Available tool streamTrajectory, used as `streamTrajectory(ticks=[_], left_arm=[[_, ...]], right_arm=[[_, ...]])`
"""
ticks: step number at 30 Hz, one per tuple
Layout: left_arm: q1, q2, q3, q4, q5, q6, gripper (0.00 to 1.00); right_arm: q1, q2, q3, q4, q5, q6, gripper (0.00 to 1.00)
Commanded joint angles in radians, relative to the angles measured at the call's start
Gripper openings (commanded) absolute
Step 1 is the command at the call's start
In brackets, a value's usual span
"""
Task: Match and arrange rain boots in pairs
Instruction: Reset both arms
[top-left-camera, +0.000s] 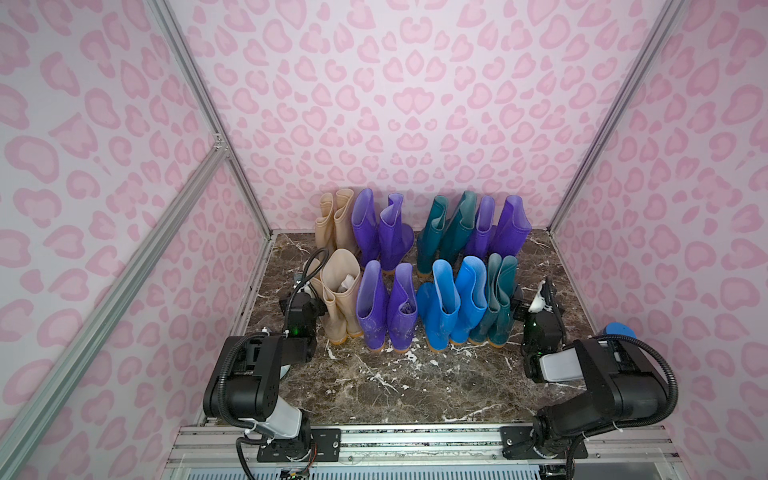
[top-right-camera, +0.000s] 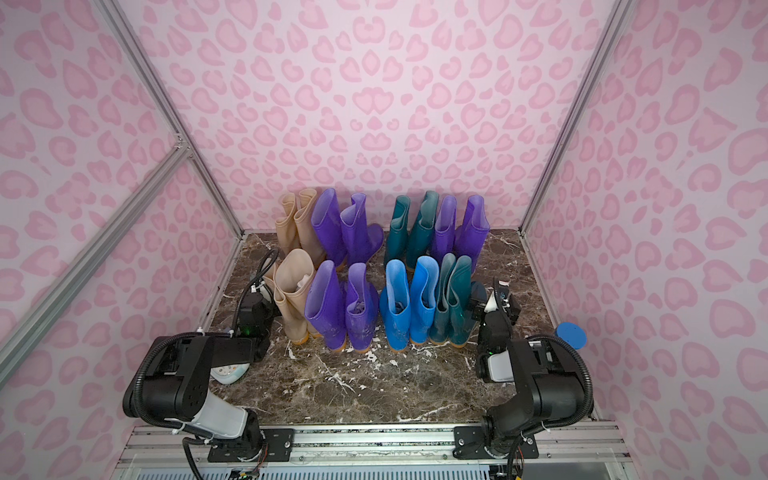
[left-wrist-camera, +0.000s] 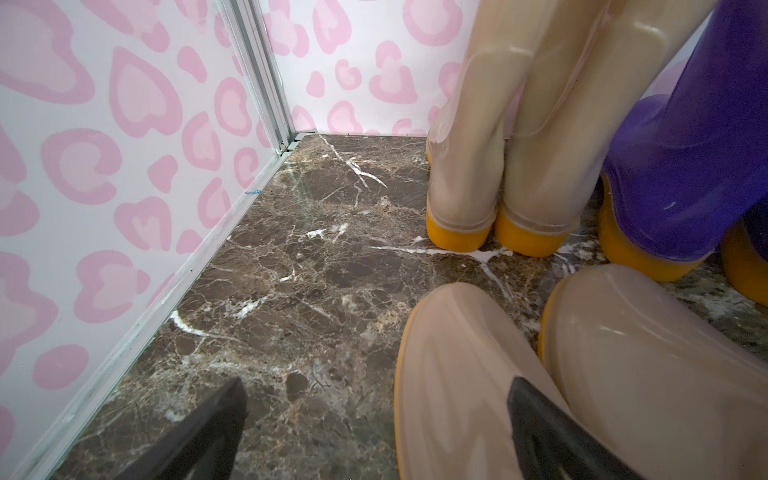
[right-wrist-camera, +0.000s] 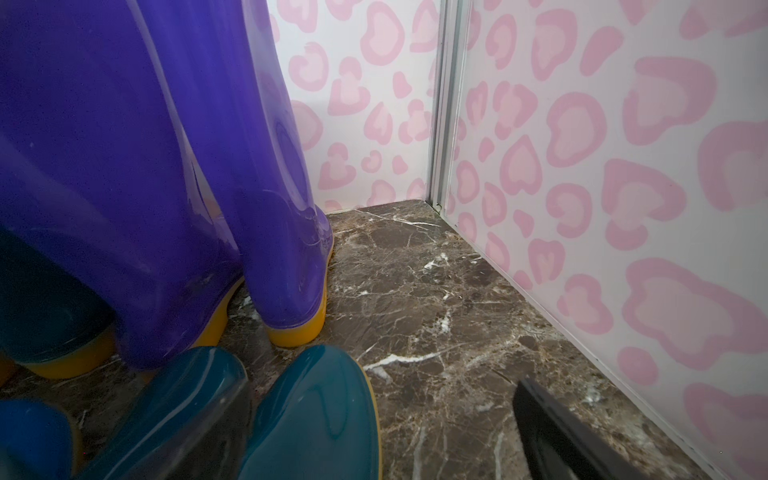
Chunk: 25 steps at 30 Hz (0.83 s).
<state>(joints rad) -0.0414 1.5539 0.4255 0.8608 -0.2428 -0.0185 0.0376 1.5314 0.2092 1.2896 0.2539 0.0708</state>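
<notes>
Standing upright on the marble tabletop (top-left-camera: 415, 386), the rain boots form two rows, each pair matched by colour. At the back, from the robot's left: back beige pair (top-left-camera: 334, 220), back purple pair (top-left-camera: 382, 228), back teal pair (top-left-camera: 451, 224), far purple pair (top-left-camera: 498, 226). In front: front beige pair (top-left-camera: 338, 291), front purple pair (top-left-camera: 386, 307), bright blue pair (top-left-camera: 451, 299), front teal pair (top-left-camera: 496, 299). The left tool (left-wrist-camera: 376, 399) sits low beside the front beige pair, jaws spread wide, gripping nothing. The right tool (right-wrist-camera: 382, 386) sits low beside the front teal pair, equally wide and empty, a teal toe between its jaws.
</notes>
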Motion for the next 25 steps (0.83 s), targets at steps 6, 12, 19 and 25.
streamTrajectory(ticks=[6,12,19,25], left_arm=[[-0.012,0.003,-0.003,-0.040,0.079,0.022,0.99],[-0.012,0.004,-0.003,-0.039,0.078,0.021,0.99],[-0.013,0.006,0.003,-0.044,0.076,0.022,0.99],[-0.012,0.004,0.000,-0.043,0.076,0.022,0.99]], right_arm=[[0.002,0.001,0.001,0.001,0.006,-0.006,0.99],[0.001,0.000,0.001,0.002,0.006,-0.006,0.99],[0.002,0.000,0.001,0.002,0.005,-0.006,0.99],[0.002,0.001,0.001,0.002,0.005,-0.006,0.99]])
